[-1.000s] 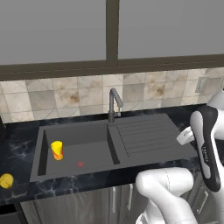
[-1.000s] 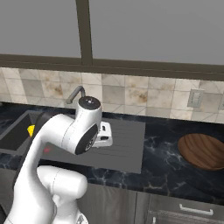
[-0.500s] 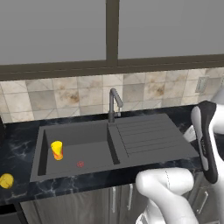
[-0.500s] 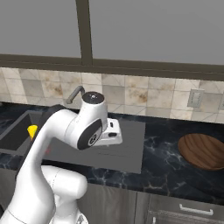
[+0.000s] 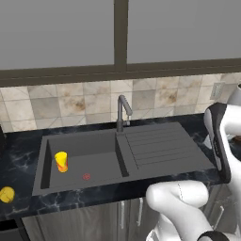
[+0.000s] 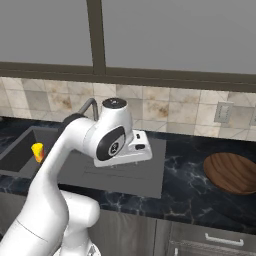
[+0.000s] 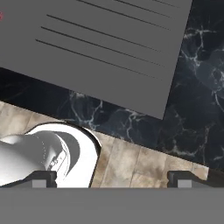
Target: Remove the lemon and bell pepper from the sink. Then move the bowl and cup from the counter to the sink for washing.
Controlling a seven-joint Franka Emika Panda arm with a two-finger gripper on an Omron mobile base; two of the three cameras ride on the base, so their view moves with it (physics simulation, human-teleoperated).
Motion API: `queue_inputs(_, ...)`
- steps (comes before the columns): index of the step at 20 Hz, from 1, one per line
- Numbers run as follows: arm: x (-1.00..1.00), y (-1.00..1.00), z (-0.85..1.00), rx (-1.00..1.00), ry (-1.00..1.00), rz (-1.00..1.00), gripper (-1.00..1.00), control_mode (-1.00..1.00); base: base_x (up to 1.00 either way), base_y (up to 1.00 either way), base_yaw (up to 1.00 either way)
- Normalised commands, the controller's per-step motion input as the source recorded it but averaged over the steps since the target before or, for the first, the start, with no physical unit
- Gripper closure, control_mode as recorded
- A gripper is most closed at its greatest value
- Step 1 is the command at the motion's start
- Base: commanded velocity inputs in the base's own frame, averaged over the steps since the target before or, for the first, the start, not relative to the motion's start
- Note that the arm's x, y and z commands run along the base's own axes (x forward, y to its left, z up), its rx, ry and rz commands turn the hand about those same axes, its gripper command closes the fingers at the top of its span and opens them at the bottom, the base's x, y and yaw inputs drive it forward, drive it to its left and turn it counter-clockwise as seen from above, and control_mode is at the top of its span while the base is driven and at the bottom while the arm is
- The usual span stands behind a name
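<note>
The jaws (image 7: 112,177) are spread wide and nothing is grasped; beneath them the sink (image 7: 109,39) drainboard and counter (image 7: 192,100) are seen. The cup (image 5: 61,161) has been stood in the basin, well away; the bowl (image 6: 233,172) waits opposite, presumably next.

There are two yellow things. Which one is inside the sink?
The cup, the taller yellow tumbler with a red mark, stands inside the sink. The round lemon lies outside on the dark counter, left of the basin.
</note>
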Motion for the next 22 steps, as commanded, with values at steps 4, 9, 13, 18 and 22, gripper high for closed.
queue_inputs(4,0.18,-0.37,0.00,-0.03,0.06,0.00,-1.00,-1.00,0.00,0.00,0.00)
queue_inputs(9,0.24,-0.36,0.00,0.00,0.06,0.00,-1.00,-1.00,0.00,0.00,0.00)
queue_inputs(13,0.30,-0.32,0.00,0.00,0.06,0.00,-1.00,-1.00,0.00,0.00,0.00)
queue_inputs(18,0.29,-0.33,-0.02,0.00,0.02,0.00,-1.00,-1.00,0.00,0.00,0.00)
queue_inputs(22,0.21,-0.36,-0.09,0.00,0.00,0.00,-1.00,-1.00,0.00,0.00,0.00)
